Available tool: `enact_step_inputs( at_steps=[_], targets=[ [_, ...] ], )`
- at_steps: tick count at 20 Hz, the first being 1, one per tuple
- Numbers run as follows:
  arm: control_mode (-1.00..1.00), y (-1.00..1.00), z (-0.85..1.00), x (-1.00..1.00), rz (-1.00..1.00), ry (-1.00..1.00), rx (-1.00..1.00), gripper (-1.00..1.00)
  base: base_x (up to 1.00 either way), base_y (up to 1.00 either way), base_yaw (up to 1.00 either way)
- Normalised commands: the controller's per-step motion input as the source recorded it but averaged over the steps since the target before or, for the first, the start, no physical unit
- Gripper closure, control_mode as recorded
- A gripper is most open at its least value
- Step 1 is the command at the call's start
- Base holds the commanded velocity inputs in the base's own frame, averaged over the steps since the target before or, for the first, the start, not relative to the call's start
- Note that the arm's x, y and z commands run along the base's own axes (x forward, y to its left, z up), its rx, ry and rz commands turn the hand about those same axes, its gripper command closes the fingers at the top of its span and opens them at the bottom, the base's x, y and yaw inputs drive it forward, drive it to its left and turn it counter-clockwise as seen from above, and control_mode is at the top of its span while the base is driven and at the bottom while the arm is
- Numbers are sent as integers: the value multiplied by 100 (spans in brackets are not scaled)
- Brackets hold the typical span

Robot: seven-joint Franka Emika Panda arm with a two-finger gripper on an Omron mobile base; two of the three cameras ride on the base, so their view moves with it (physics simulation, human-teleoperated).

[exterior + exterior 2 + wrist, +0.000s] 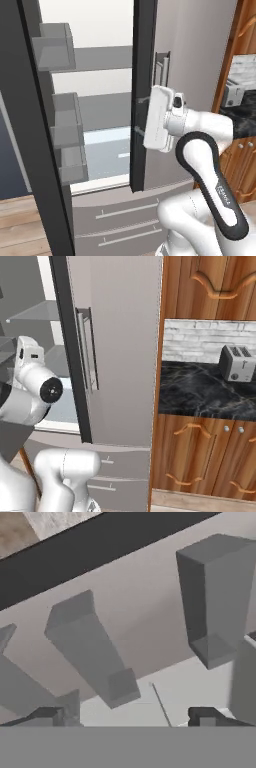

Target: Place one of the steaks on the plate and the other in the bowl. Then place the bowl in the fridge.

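The fridge (200,60) is seen with its left door (30,125) swung wide and its right door shut, grey door bins (67,132) lining the open one. The claw (127,716) is held parted and empty, its dark fingertips (47,714) set before the pale interior and the bins. A toaster (237,363) is seen on the dark bench (200,391) to the right, above wooden cabinets (205,456).

Cabinets: carved wooden cabinet doors (200,461) with small round knobs, well to the right of the gripper, plus an upper cabinet (215,286) above.
Bench: black marbled bench (200,391) carrying a silver toaster (236,363).
Wall: pale grey brick backsplash (200,338).
Floor: light wooden planks (17,225), low on the left.
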Motion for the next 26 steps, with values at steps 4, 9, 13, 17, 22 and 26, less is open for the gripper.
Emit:
enact_step_inputs(
  at_steps=[4, 9, 13, 17, 22, 26],
  targets=[
    [-100, -78, 0, -27, -45, 89, 12, -100, 0, 0, 0],
    [-100, -41, 10, -12, -32, 86, 21, -100, 0, 0, 0],
    [-100, -1, -45, 0, -13, 77, 25, -100, 0, 0, 0],
    [-100, -30, -69, -3, -22, 34, 19, -100, 0, 0, 0],
    [-100, -61, -68, -17, -53, -5, 1, -100, 0, 0, 0],
    [-100, -52, -63, -11, -65, -9, 0, -100, 0, 0, 0]
  ],
)
